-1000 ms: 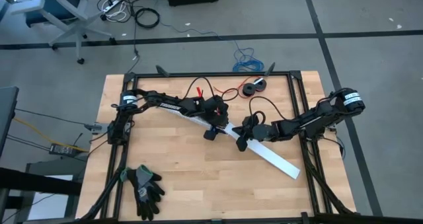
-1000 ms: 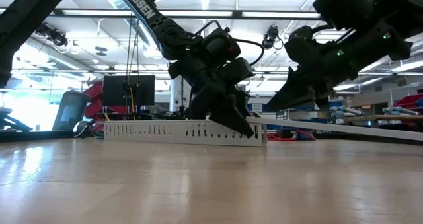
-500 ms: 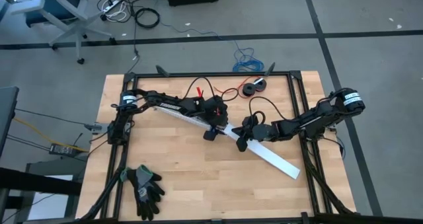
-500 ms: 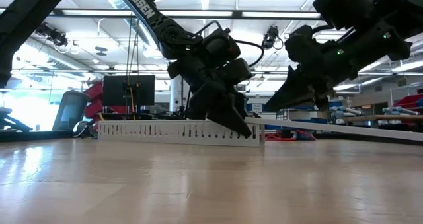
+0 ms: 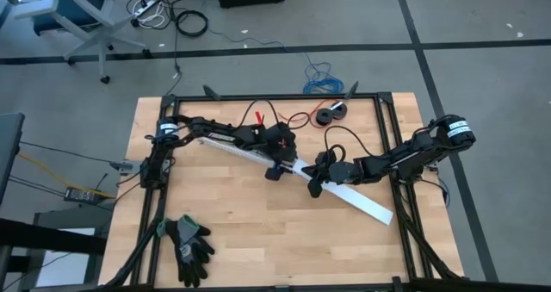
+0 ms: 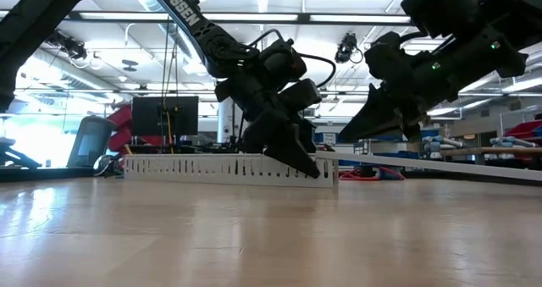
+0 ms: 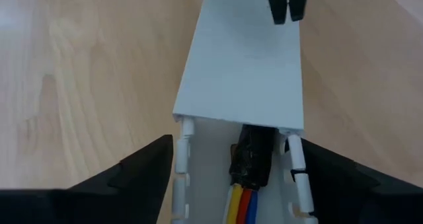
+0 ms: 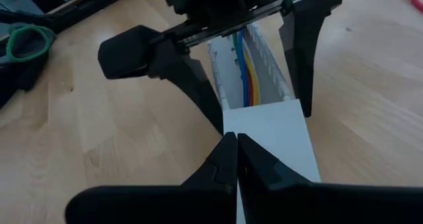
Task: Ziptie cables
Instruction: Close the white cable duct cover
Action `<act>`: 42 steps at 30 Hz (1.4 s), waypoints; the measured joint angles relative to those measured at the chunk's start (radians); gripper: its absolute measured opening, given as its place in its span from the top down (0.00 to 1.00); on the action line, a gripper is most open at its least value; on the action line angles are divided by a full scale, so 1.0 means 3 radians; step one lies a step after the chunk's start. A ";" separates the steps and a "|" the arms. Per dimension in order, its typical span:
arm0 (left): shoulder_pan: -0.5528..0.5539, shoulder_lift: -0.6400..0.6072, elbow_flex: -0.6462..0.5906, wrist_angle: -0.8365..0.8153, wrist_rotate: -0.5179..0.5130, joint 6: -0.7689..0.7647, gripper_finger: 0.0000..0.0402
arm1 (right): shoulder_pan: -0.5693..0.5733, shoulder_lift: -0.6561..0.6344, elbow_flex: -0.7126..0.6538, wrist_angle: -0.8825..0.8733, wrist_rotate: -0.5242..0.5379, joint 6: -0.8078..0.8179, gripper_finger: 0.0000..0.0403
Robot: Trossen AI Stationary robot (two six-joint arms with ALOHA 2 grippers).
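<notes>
While the cables (image 7: 246, 196) are lying in the slotted white duct (image 5: 245, 152), its cover (image 7: 246, 59) is leaving their dark end in view.
The left gripper (image 5: 275, 172) is straddling the duct, spread; the right gripper (image 5: 315, 189) is hovering shut above the cover.

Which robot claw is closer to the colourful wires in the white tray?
The left claw. Its open fingers straddle the slotted white plastic tray right where the yellow, red and blue wires lie. The shut right claw hovers above the flat white lid, farther along.
</notes>
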 joint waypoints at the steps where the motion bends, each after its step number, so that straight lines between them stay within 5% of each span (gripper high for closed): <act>1: 0.0009 0.0000 0.0000 0.0000 0.0036 0.0000 0.26 | 0.0000 0.0000 0.0000 0.0000 0.0000 0.0000 1.00; 42: 0.0155 -0.0043 -0.0001 -0.0310 0.0307 -0.0078 0.32 | -0.0003 0.0001 0.0001 -0.0003 0.0003 0.0007 1.00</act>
